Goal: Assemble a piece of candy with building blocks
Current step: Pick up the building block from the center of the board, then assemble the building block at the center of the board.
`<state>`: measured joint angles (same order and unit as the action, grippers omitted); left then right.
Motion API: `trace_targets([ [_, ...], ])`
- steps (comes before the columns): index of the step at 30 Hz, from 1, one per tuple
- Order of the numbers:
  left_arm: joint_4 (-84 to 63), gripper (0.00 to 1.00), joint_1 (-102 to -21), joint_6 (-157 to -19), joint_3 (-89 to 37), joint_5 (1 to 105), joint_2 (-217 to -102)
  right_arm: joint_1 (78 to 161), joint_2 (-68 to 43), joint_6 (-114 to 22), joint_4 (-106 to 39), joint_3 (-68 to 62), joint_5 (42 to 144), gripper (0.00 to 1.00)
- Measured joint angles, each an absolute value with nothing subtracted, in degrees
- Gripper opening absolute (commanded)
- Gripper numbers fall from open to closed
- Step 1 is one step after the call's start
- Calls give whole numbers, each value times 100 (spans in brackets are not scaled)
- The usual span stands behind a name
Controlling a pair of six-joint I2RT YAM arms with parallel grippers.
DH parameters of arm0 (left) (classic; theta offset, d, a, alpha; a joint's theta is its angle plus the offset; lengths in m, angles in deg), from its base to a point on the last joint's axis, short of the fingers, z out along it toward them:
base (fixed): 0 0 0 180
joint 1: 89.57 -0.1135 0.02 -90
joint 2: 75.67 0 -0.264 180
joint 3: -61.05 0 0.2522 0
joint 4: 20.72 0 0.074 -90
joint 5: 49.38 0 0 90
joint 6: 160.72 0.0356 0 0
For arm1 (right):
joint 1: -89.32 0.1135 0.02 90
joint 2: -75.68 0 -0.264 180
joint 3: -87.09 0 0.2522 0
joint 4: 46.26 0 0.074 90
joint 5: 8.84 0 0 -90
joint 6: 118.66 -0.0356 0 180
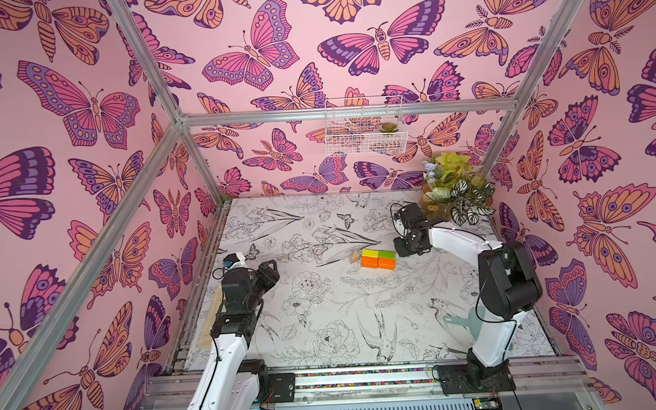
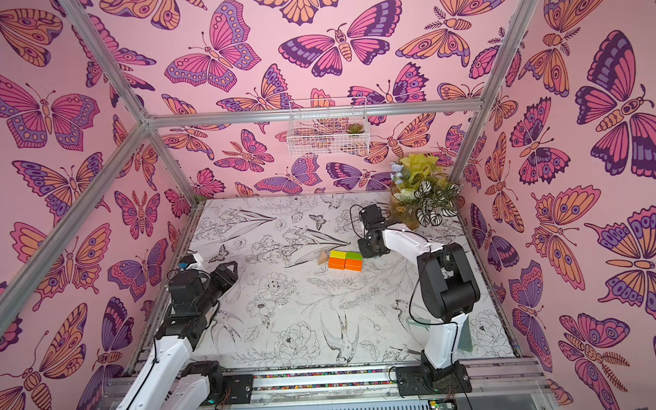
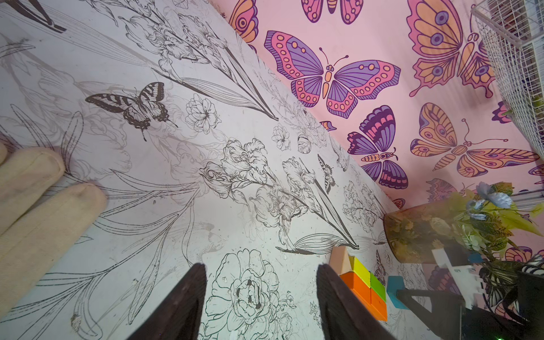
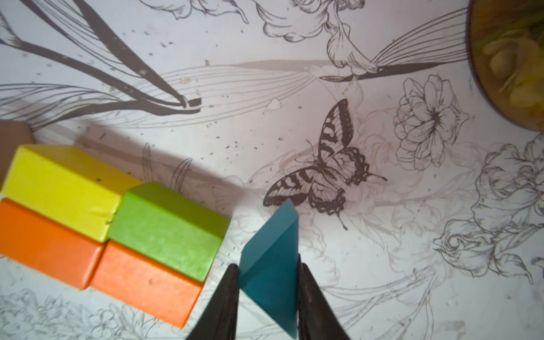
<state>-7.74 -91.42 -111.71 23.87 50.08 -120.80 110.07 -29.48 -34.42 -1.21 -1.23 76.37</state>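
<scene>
Yellow [image 1: 369,254], green [image 1: 386,255] and two orange bricks [image 1: 378,263] lie together as a rectangle mid-table in both top views. A tan triangle [image 1: 355,256] touches its left end. In the right wrist view my right gripper [image 4: 268,266] is shut on the teal triangle [image 4: 272,235], a small gap to the right of the green brick [image 4: 167,226] and an orange brick [image 4: 144,282]. From above, the gripper [image 1: 405,250] hides this triangle. My left gripper [image 3: 261,266] stands open and empty at the table's left [image 1: 270,268], far from the blocks.
A potted plant [image 1: 453,194] stands at the back right corner, just behind my right arm. A white wire basket [image 1: 365,127] hangs on the back wall. A pale green dustpan [image 1: 473,321] lies beside the right arm's base. Beige cloth [image 3: 35,206] lies near the left gripper.
</scene>
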Motion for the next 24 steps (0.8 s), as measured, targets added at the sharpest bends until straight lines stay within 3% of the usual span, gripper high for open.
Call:
trace_targets([
  [24,-774,63,-9142,-11174,2387,5008,-12082,11171,-2695,-4860,-372,605,7416,27],
])
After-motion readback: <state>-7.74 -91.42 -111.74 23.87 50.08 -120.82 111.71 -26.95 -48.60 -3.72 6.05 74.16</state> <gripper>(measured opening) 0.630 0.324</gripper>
